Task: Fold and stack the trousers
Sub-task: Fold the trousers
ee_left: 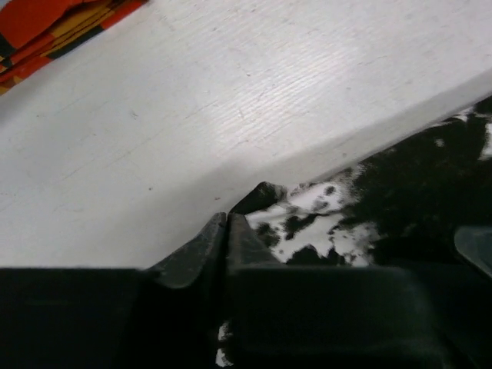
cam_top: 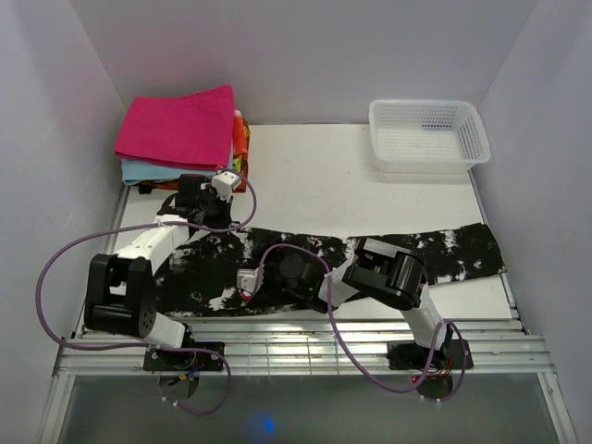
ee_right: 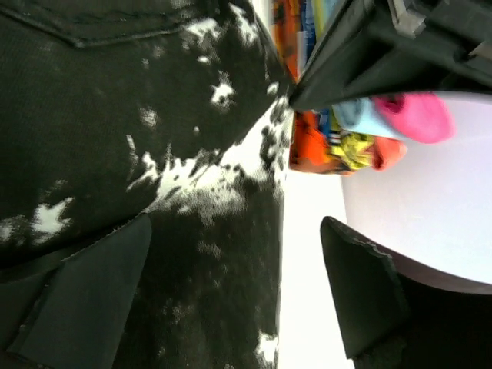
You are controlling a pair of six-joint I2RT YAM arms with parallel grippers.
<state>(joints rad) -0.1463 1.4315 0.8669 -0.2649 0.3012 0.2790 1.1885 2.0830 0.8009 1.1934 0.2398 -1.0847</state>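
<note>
Right gripper [ee_right: 234, 223] released, fingers [ee_right: 92, 300] spread wide, hovering low over the left-middle part of the trousers [cam_top: 453, 250], near edge side. Can't tell if the pads touch the cloth. Right arm folds back leftward from its base at the near right.

Trousers: black with white splotches, spread flat left to right across the near half of the table [cam_top: 314, 176], folded lengthwise with one leg over the other, waist end left, leg end reaching the right edge. Back pocket seam shows in the right wrist view.

Left gripper [ee_left: 225, 219] clenched, fingertips pressed together at the far edge of the trousers on the left, pinching the cloth edge; a small corner of fabric pokes up just beyond the tips. Left arm reaches up from its base at the near left.

Far left corner: stack of folded clothes [cam_top: 180, 129], pink piece on top, light blue under it, orange patterned piece on the right side. Well apart from the trousers.

Far right corner: white plastic basket [cam_top: 430, 166], upright, sitting on the table against the back wall.
</note>
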